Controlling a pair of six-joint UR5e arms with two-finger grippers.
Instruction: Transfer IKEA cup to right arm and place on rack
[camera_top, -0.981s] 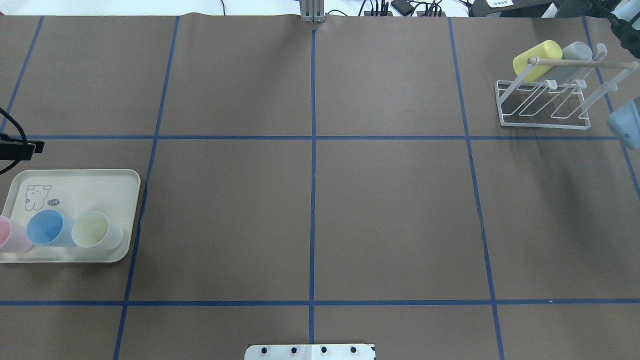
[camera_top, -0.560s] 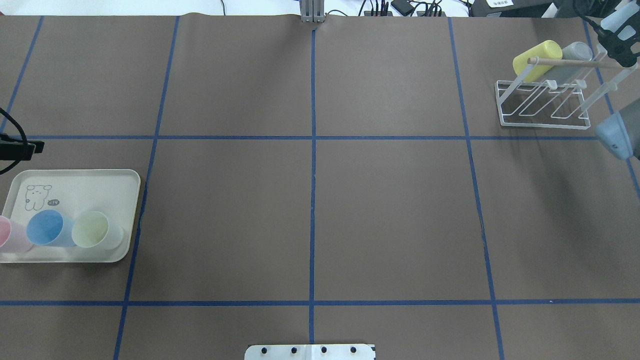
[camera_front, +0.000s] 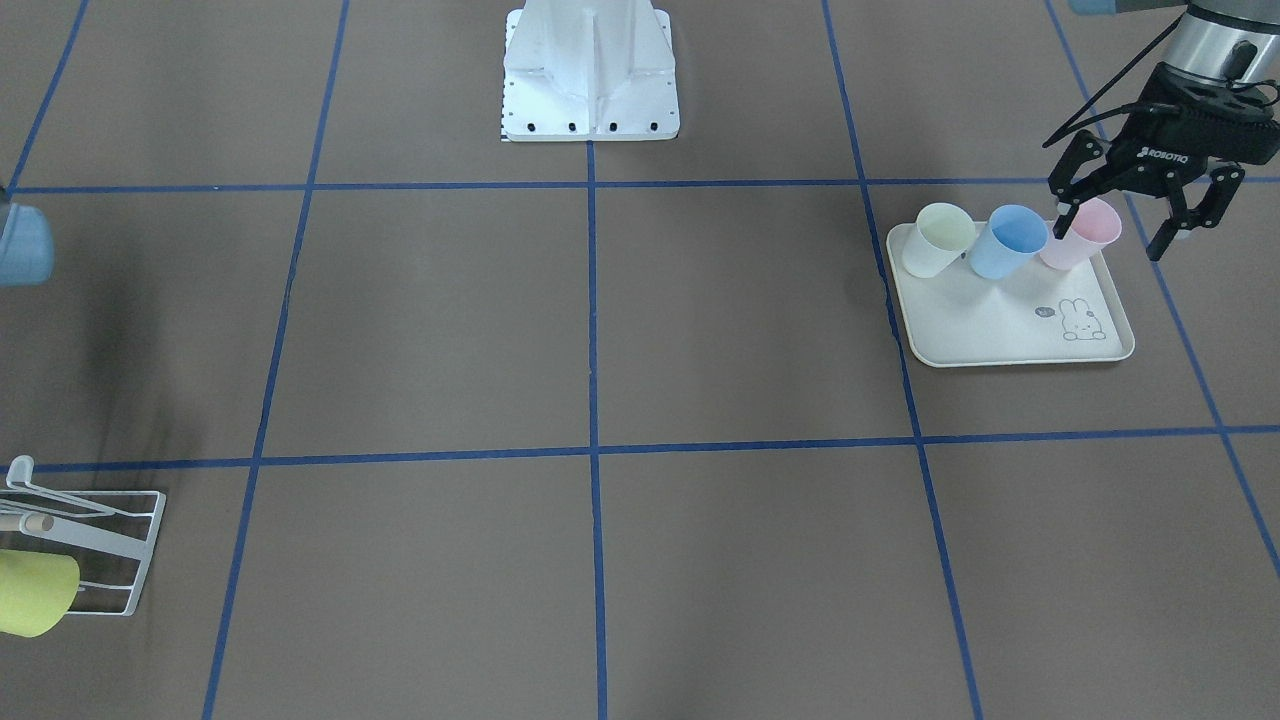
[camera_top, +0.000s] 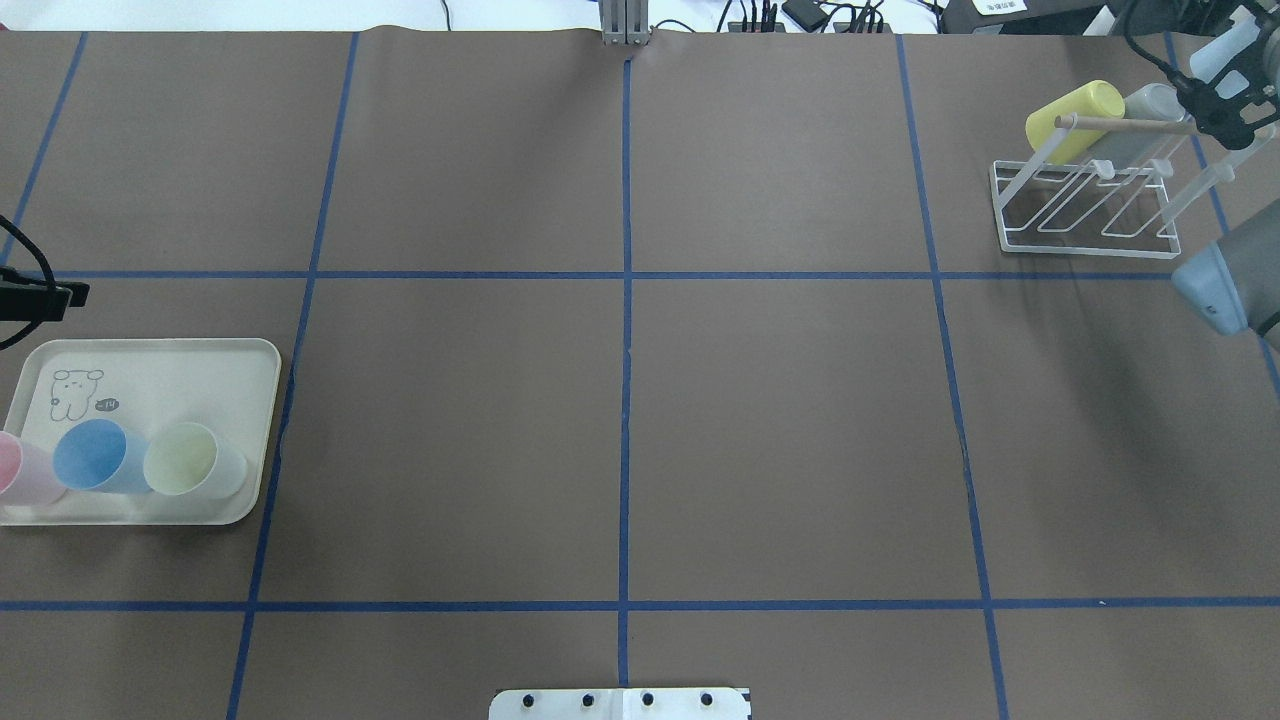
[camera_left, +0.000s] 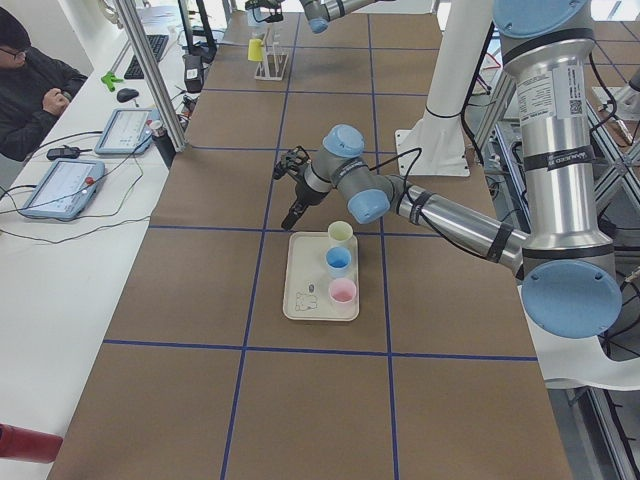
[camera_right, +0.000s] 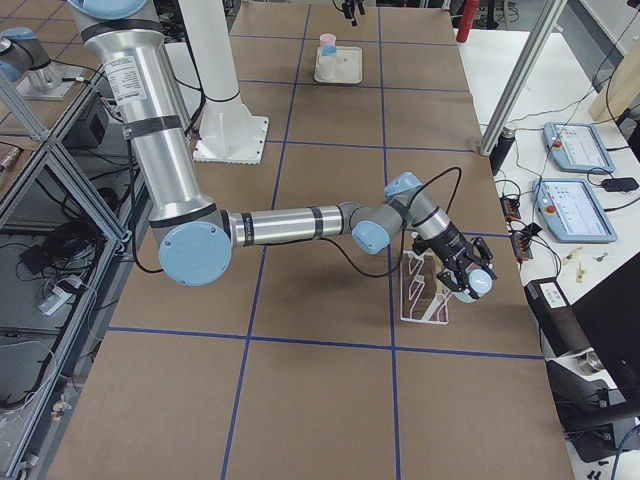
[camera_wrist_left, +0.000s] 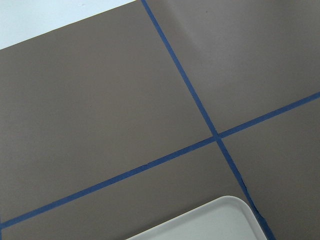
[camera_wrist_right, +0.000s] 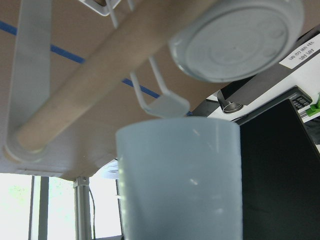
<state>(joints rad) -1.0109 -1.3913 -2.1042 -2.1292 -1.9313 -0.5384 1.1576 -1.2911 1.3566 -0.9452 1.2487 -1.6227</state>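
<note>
My right gripper (camera_top: 1232, 92) is shut on a pale blue IKEA cup (camera_top: 1222, 50) at the far right end of the white wire rack (camera_top: 1085, 205). In the right wrist view the cup (camera_wrist_right: 180, 175) sits just below the rack's wooden rod (camera_wrist_right: 100, 80) and a prong. A yellow cup (camera_top: 1075, 118) and a grey cup (camera_top: 1150, 105) hang on the rack. My left gripper (camera_front: 1110, 235) hovers open and empty near the cream tray (camera_front: 1000, 330). On the tray stand a pink cup (camera_front: 1085, 232), a blue cup (camera_front: 1008, 240) and a pale green cup (camera_front: 938, 238).
Blue tape lines divide the brown table into squares. The white robot base (camera_front: 590, 70) sits at the table's middle edge. A person (camera_left: 30, 90) sits at a side desk with tablets. Monitors and cables lie behind the rack.
The right arm has moved down, bringing the pale blue cup closer to the rack's rod end. The left arm and the tray cups have not moved.
</note>
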